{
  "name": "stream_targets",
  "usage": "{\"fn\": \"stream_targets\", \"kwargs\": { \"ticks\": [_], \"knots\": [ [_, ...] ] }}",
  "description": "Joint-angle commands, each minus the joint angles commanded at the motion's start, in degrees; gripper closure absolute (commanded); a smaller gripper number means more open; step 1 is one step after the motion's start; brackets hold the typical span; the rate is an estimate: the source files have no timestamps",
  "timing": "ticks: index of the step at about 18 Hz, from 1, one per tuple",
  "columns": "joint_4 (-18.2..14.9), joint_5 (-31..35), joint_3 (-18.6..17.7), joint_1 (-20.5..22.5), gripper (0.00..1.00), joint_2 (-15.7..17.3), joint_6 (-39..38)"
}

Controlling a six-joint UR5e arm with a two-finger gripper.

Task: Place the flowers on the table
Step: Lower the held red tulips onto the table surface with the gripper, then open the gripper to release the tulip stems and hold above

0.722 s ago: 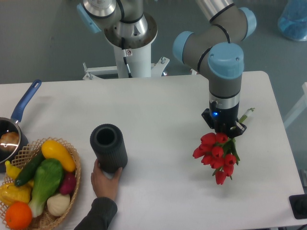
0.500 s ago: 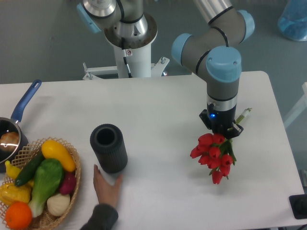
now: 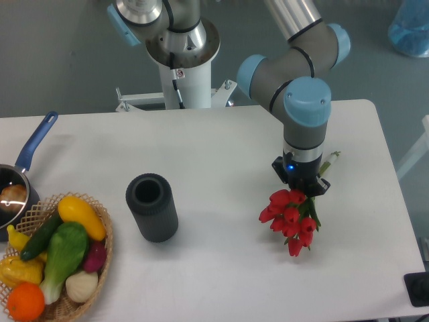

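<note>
The flowers (image 3: 288, 219), a small bunch of red tulips with thin green stems, hang heads down at the right of the white table (image 3: 221, 141). My gripper (image 3: 301, 184) is shut on their stems, just above the red heads. A stem end (image 3: 330, 161) sticks out behind the gripper to the upper right. The flower heads sit close over the tabletop; I cannot tell whether they touch it. The fingers are mostly hidden under the wrist.
A black ribbed vase (image 3: 152, 206) stands upright left of centre. A wicker basket (image 3: 94, 268) of toy fruit and vegetables is at the front left. A blue-handled pan (image 3: 20, 174) lies at the left edge. The robot base (image 3: 181, 60) stands behind the table.
My gripper has moved the flowers a little left and down. The person's hand that held the vase has withdrawn out of view.
</note>
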Motion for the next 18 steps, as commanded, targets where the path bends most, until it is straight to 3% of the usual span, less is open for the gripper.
{"fn": "stream_targets", "kwargs": {
  "ticks": [1, 18],
  "knots": [
    [0.2, 0.0, -0.3, -0.1, 0.0, 0.0, 0.0],
    [0.7, -0.4, 0.7, 1.3, 0.0, 0.4, 0.4]
  ]
}}
